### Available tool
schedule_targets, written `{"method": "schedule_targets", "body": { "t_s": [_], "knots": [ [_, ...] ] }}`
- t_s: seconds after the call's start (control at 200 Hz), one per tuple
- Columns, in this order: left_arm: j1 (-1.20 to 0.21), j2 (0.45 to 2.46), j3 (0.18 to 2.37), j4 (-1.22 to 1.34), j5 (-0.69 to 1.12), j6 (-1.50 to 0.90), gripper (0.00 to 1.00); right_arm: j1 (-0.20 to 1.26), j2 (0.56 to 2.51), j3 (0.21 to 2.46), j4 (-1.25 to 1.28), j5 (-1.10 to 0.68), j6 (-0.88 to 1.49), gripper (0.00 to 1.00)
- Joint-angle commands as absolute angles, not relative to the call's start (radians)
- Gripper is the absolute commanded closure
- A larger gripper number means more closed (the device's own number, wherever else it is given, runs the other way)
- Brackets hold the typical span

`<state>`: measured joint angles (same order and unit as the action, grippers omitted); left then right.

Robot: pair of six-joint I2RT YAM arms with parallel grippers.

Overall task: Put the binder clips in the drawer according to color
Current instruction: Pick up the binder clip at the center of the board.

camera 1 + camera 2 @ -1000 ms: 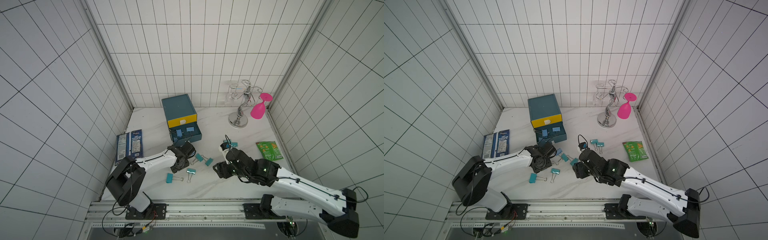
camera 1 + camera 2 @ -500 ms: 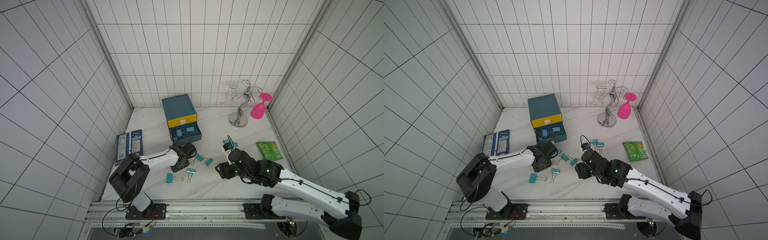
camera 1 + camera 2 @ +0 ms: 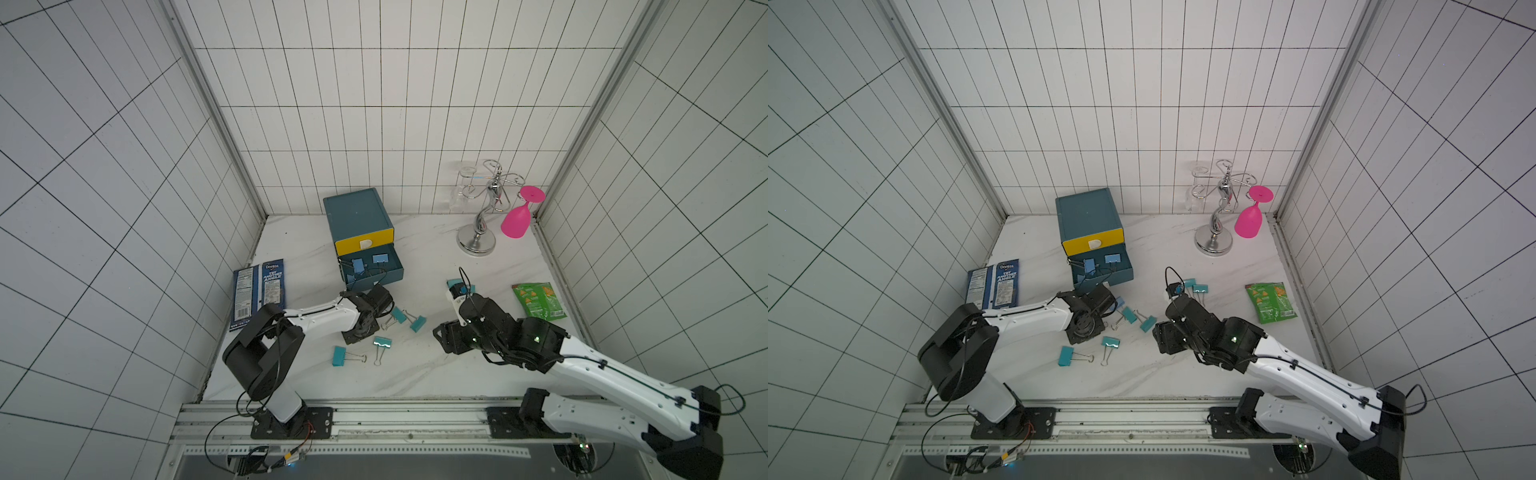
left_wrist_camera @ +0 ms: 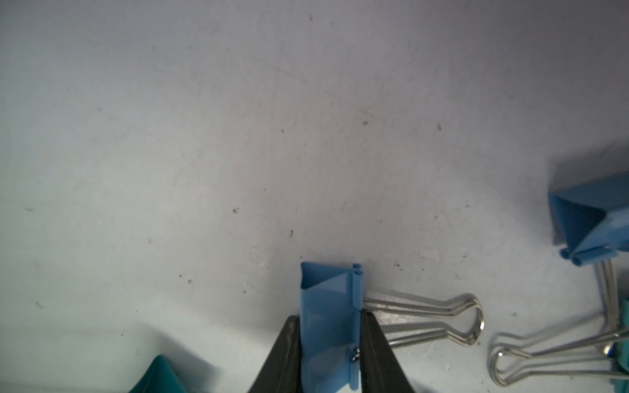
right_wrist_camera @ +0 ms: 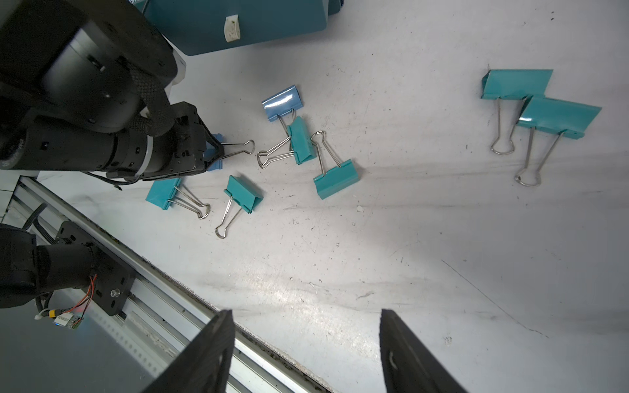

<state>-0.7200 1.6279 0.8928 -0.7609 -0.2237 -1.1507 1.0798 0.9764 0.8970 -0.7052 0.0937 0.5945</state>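
Left wrist view: left jaws pressed against both sides of a light-blue clip (image 4: 328, 323); its silver handles (image 4: 425, 320) stick out sideways, low over the tabletop (image 4: 238, 136).
Right wrist view: right jaws stand wide apart with nothing between them, above the tabletop's front edge.
Drawer: dark-teal cabinet (image 3: 357, 212) at the back of the tabletop; yellow top drawer (image 3: 363, 243) shut; teal drawer (image 3: 397, 274) beneath it pulled out, with several light-blue clips (image 3: 380, 258) lying inside.
Gripped clip's place: just in front of the pulled-out drawer.
Second light-blue clip (image 5: 282, 102): loose beside the gripped one, its handles crossing a teal clip (image 5: 299, 141).
Front teal clips (image 3: 340, 356): two lying near each other, closer to the front edge.
Teal pair (image 5: 517, 83): two clips touching, off toward the right arm, well apart from the rest.
Elsewhere: blue chip bag (image 3: 259, 297) by the left wall, green packet (image 3: 538, 299) by the right wall, pink glass (image 3: 517, 218) hanging on a chrome rack (image 3: 478, 241) in the back corner.
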Motion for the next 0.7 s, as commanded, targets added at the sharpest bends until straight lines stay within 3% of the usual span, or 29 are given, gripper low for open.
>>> {"method": "schedule_targets", "body": {
  "t_s": [0.0, 0.695],
  "knots": [
    [-0.725, 1.629, 0.872, -0.738, -0.22, -1.14, 0.78, 1.07, 0.965, 0.894, -0.725, 0.103, 0.581, 0.3],
    [-0.785, 1.283, 0.856, -0.898, -0.22, -1.116, 0.81, 1.001, 0.988, 0.896, -0.692, 0.095, 0.54, 0.3]
  ]
}}
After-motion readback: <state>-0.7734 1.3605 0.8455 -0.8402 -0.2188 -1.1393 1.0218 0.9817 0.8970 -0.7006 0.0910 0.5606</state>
